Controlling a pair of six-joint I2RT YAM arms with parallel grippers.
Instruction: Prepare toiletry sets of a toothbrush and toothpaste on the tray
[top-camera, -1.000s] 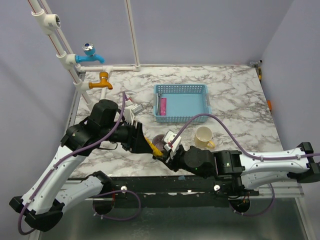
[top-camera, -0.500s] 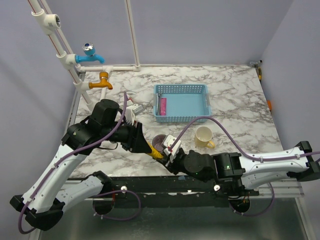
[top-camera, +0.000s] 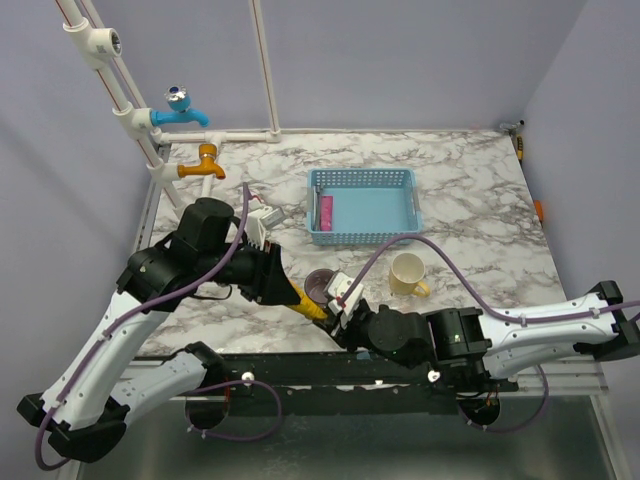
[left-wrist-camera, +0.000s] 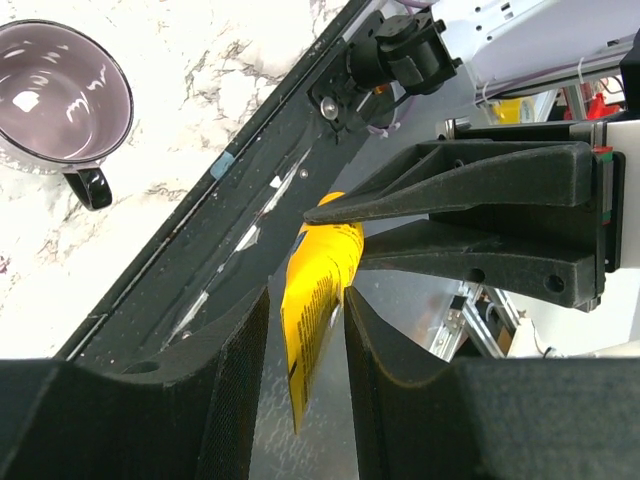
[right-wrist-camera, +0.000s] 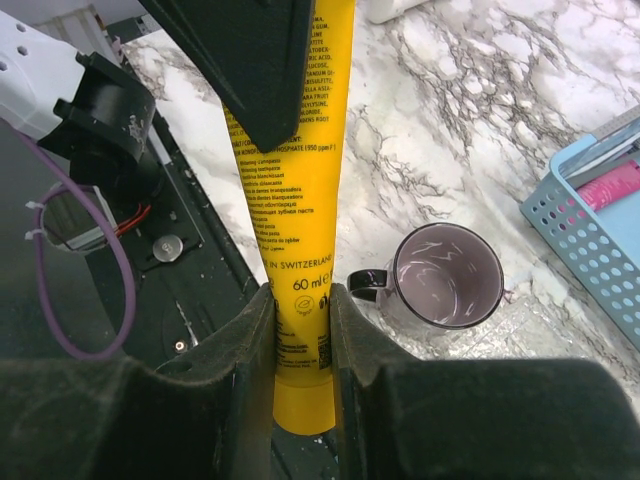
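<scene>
Low centre of the top view, the left gripper (top-camera: 297, 297) flanks the yellow toothpaste (top-camera: 312, 307), its hold unclear. The right gripper (top-camera: 329, 313), clenched on the cap end, has drawn back slightly, so the handover looks unfinished, well short of the tray (top-camera: 362, 237)

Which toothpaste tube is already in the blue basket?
The magenta-pink tube; the yellow tube is gripped by the right end effector.
</scene>
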